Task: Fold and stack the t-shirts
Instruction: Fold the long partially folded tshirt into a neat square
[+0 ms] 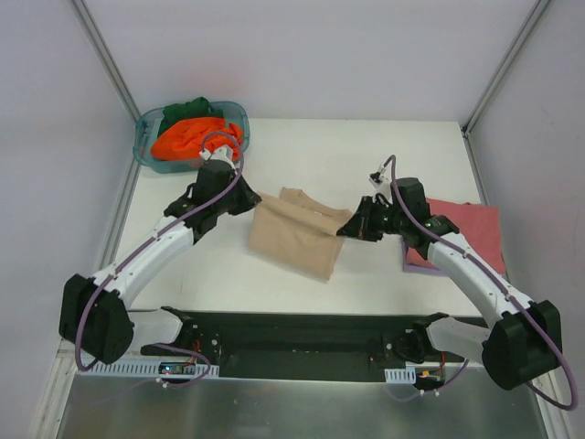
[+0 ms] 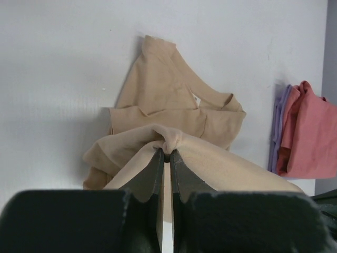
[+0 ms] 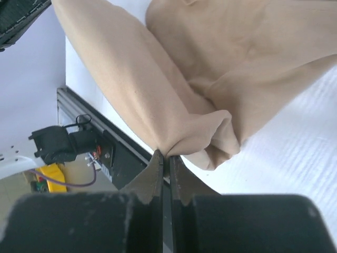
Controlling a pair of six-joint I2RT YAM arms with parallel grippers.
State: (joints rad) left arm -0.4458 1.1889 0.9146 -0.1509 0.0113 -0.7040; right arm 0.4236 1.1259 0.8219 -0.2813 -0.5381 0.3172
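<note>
A tan-beige t-shirt (image 1: 297, 233) hangs half-lifted over the middle of the table. My left gripper (image 1: 251, 203) is shut on its left edge; the left wrist view shows the cloth (image 2: 174, 113) pinched at the tips (image 2: 167, 153). My right gripper (image 1: 347, 229) is shut on its right edge; the right wrist view shows a fold of the cloth (image 3: 210, 79) pinched at the tips (image 3: 166, 156). A folded dusty red shirt (image 1: 475, 229) lies on a lavender one (image 1: 418, 263) at the right, also showing in the left wrist view (image 2: 310, 132). Orange (image 1: 187, 137) and dark green (image 1: 192, 110) shirts sit in the tub.
A teal see-through tub (image 1: 146, 151) stands at the back left corner of the table. A black rail (image 1: 302, 343) with the arm bases runs along the near edge. Frame posts and white walls close the sides and the back.
</note>
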